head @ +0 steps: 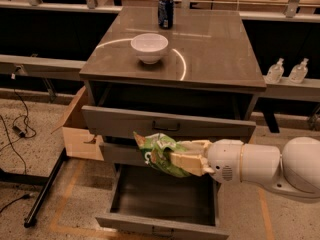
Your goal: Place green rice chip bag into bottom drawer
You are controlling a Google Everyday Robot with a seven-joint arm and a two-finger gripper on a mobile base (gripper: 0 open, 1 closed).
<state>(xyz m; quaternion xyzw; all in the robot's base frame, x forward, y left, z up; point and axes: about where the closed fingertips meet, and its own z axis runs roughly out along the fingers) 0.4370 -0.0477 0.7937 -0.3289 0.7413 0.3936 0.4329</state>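
Just over bottom drawer (161, 198): crinkly green bag (156, 153) in claw (177, 154)

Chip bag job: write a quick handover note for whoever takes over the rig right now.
Tool: shut on the chip bag, level with the middle drawer front, over the open bottom drawer.
Done: bag is in the grasp, bottom drawer is pulled out, nothing visible in it.
Left: lower the bag into the bottom drawer and release it.
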